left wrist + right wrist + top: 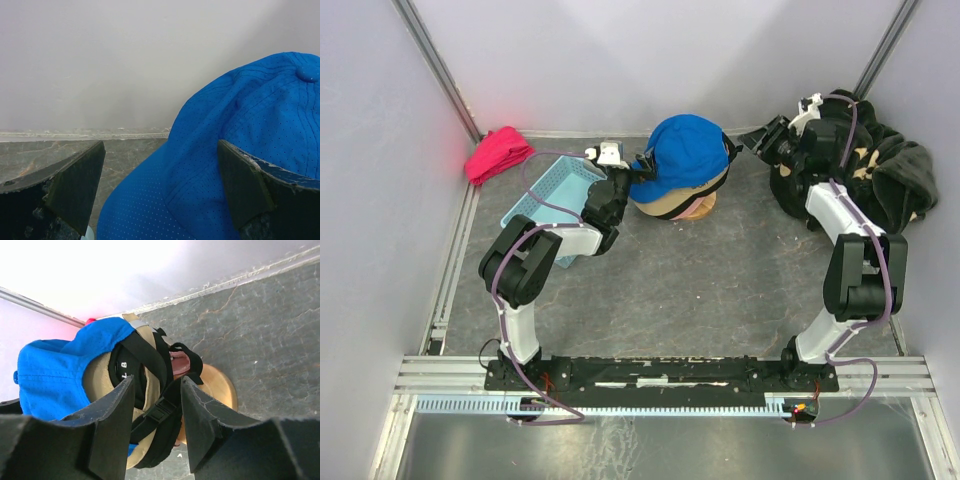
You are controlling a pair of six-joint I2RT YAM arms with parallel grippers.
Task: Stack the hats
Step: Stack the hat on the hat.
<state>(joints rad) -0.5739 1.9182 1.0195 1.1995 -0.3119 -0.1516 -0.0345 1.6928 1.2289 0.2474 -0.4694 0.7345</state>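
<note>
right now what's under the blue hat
The blue hat tops a stack: a tan hat shows below its rim, a black hat and the edge of a pink hat behind. Their crowns are covered, so the count is unclear.

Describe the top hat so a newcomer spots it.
At the grey table's far edge, a pile of caps sits between a light-blue plastic basket and black plush fabric. The bright blue baseball cap tops it; those beneath are tan and black.

A bright blue fabric cap (685, 150), finely dotted, tops a tan cap (668, 206) and a black cap (122, 362) with white lettering. At ten o'clock lies a red-pink cloth bundle (498, 153); at two o'clock, black plush fabric (890, 170) patterned with beige flowers.
</note>
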